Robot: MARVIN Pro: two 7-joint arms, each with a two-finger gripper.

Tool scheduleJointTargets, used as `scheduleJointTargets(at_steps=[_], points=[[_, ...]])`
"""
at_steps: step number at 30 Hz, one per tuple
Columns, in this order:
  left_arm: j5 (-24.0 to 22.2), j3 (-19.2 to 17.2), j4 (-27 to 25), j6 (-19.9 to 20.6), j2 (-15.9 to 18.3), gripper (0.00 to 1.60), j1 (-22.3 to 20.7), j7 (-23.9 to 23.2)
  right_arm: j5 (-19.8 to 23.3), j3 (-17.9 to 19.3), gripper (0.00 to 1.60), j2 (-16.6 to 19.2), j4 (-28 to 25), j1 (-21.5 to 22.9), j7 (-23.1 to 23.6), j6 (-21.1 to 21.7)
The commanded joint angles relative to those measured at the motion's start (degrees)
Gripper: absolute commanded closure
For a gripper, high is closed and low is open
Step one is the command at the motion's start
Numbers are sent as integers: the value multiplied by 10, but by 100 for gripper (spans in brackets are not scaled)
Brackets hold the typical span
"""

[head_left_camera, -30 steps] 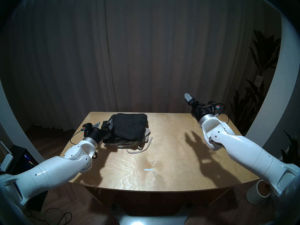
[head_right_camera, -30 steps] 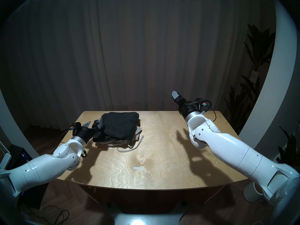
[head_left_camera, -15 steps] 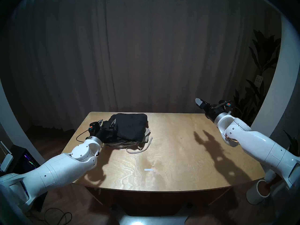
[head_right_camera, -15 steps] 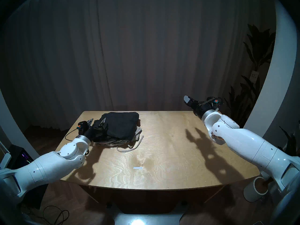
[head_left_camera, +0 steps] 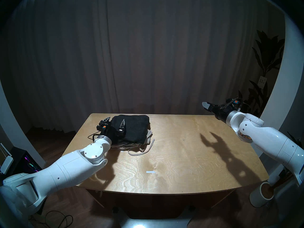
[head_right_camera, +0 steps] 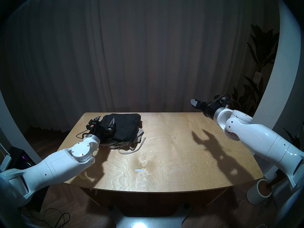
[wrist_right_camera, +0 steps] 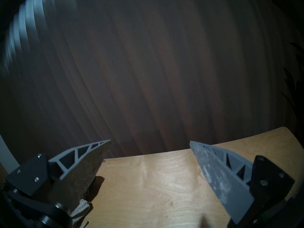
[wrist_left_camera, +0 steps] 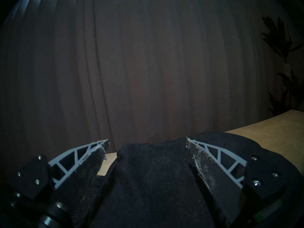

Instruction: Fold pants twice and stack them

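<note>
The folded black pants (head_left_camera: 133, 129) lie on top of the folded grey pants (head_left_camera: 125, 146) at the table's back left, a pale cord (head_left_camera: 141, 152) trailing out in front. My left gripper (head_left_camera: 115, 120) stands open over the stack's left edge. In the left wrist view the black pants (wrist_left_camera: 153, 173) fill the space under and between the spread fingers (wrist_left_camera: 92, 155), and I see no pinch on the cloth. My right gripper (head_left_camera: 205, 105) hangs open in the air above the table's back right corner, far from the stack, with nothing between its fingers (wrist_right_camera: 213, 166).
The wooden table (head_left_camera: 172, 157) carries a small white tape mark (head_left_camera: 150, 172) near the front centre. A white cylinder (head_left_camera: 261, 196) stands on the floor at the front right. Plants (head_left_camera: 263, 74) are behind the right arm, and a dark curtain hangs behind the table.
My left wrist has turned and the open gripper has moved forward over the stack's left side. My right arm has swung right and back, its gripper lowering a little.
</note>
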Motion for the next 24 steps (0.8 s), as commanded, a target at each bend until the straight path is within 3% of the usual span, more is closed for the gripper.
scheduleJointTargets(at_steps=[1, 4, 8, 14, 24], points=[[65, 2, -32, 53, -3, 0, -44, 51, 9, 14, 0, 28, 12, 31, 29, 54], [59, -1, -67, 87, 19, 0, -40, 58, 13, 14, 0, 31, 20, 32, 42, 75], [25, -5, -104, 130, 51, 0, -33, 28, 20, 12, 0, 32, 29, 30, 56, 96], [-30, -20, -155, 154, 94, 0, -20, -15, 26, 10, 0, 32, 36, 27, 70, 112], [-169, -56, -223, 172, 155, 0, -6, -114, -20, 7, 0, 10, 56, 25, 99, 52]])
